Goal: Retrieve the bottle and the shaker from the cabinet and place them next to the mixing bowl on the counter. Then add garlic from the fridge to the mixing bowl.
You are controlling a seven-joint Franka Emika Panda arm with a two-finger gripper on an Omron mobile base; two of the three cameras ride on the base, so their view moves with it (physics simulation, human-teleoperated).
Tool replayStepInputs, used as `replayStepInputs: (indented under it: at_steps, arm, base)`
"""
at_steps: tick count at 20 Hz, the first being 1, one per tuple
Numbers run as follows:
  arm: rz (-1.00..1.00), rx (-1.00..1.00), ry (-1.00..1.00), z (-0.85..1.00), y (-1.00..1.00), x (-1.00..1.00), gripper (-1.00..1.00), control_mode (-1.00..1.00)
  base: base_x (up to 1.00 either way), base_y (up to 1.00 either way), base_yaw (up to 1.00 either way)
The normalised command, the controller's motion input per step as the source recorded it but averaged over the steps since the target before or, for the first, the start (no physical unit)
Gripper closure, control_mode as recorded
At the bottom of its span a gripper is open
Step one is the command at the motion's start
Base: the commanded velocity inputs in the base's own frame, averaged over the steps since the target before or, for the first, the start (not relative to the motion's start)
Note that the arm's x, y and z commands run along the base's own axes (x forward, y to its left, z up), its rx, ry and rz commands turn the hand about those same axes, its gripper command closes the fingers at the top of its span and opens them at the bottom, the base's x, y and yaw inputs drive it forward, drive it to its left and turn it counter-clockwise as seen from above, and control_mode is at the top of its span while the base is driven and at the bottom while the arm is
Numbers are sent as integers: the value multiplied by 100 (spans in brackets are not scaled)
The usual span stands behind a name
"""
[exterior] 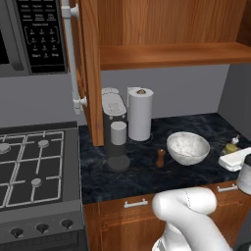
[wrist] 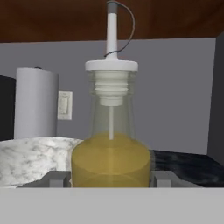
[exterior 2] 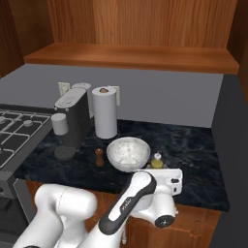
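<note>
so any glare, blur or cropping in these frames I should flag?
Hand view: bottle sharp and close, its base cropped, no glare on the glass. Left base view: flat even light, soft shadow under the mixing bowl; gripper cut by the right edge. Right base view: evenly lit, shaker small but crisp.

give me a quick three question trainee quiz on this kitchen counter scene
1. True or false: the small brown wooden shaker stands inside the white marbled mixing bowl.
2. What stands between the jaws? A) clear glass bottle of yellow oil B) white paper towel roll C) grey coffee machine
3. Fill in: the upper cabinet door is ____.

Key: 1 false, it stands beside the bowl on the dark counter. 2 A. 3 open.
</note>
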Motion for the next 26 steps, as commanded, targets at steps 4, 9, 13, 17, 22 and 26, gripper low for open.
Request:
replayStepInputs:
  at_steps: [4, 9, 13, 17, 22, 26]
  arm:
    - [8, 0, 0, -34, -31, 52, 100, -100]
    - [11, 0, 0, -38, -22, 61, 100, -100]
    - [12, 0, 0, -41, -17, 55, 100, -100]
    - [14, 0, 0, -44, -17, 44, 100, -100]
    - [14, 0, -2, -51, -9, 28, 100, -100]
    - [18, 0, -9, -45, -3, 1, 100, -100]
  base:
    - [0, 0, 0]
    - [0, 0, 0]
    - [0, 0, 0]
    - [0, 0, 0]
    - [0, 0, 0]
    - [0, 0, 0]
